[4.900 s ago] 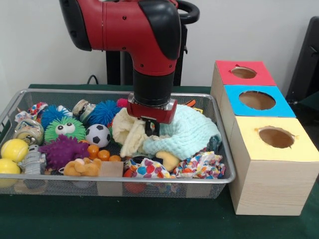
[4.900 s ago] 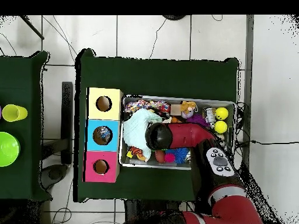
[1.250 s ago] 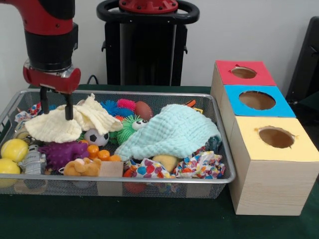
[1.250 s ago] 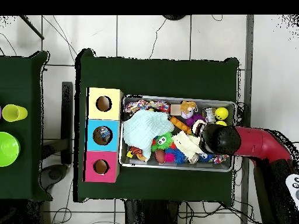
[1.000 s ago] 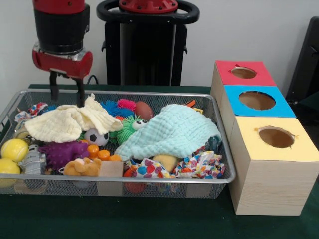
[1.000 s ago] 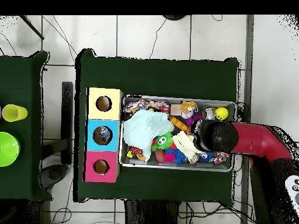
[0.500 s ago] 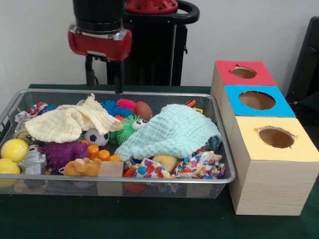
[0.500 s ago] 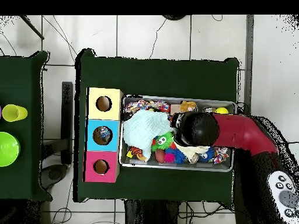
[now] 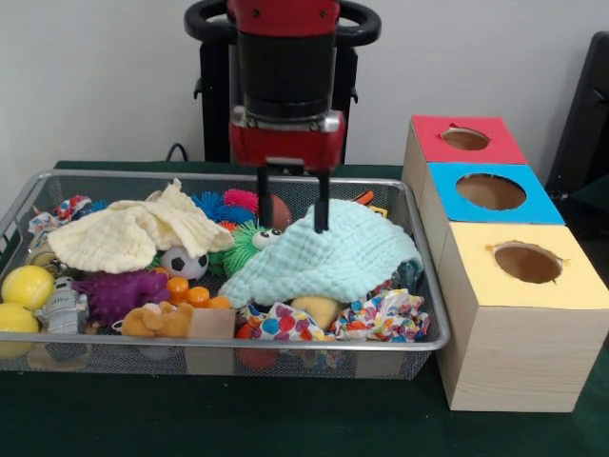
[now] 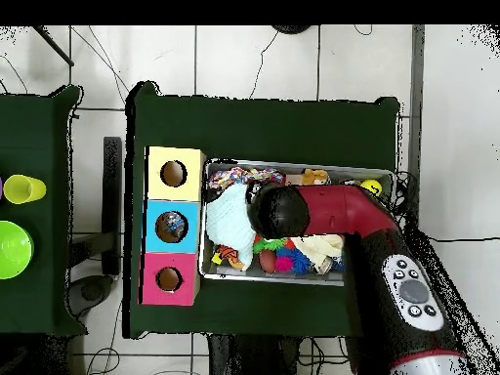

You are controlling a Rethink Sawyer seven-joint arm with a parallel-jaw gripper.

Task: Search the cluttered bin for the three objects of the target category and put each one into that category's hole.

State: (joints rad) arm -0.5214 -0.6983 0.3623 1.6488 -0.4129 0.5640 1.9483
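The red-and-black gripper (image 9: 291, 203), jaws apart and empty, hangs over the mint-green quilted cloth (image 9: 333, 255) in the wire-mesh bin (image 9: 419, 286); grabbing cloth may drag hidden toys out.

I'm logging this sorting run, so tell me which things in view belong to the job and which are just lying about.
Job:
gripper, open over the mint cloth
wire bin of toys
yellow cloth
red box, blue box, yellow box

Lying about:
green bowl
yellow cup
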